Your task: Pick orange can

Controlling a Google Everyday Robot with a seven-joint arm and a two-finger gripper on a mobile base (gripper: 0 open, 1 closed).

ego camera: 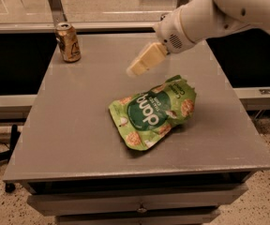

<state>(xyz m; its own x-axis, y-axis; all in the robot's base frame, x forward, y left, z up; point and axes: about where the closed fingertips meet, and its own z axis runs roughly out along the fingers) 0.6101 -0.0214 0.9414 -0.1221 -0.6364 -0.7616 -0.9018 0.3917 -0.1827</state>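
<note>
Orange can [68, 42] stands on table [74, 130], far corner — gripper [135, 70] hovers near green pouch [153, 112].

My white arm [228, 8] enters from upper right, wrist [175, 34] angled downward. Cream-coloured gripper [138, 67] hangs in mid-air, tip pointing down toward frame left.

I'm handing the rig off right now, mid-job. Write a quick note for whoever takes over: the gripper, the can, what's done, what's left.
Gripper: hangs in the air over the table, just beyond the green snack bag, carrying nothing.
Orange can: upright near the table's far left corner in the camera view, well apart from the gripper.
Done: no grasp yet.
Left: bring the gripper across to the can, close on it, and lift. The bag probably won't block that path.
</note>
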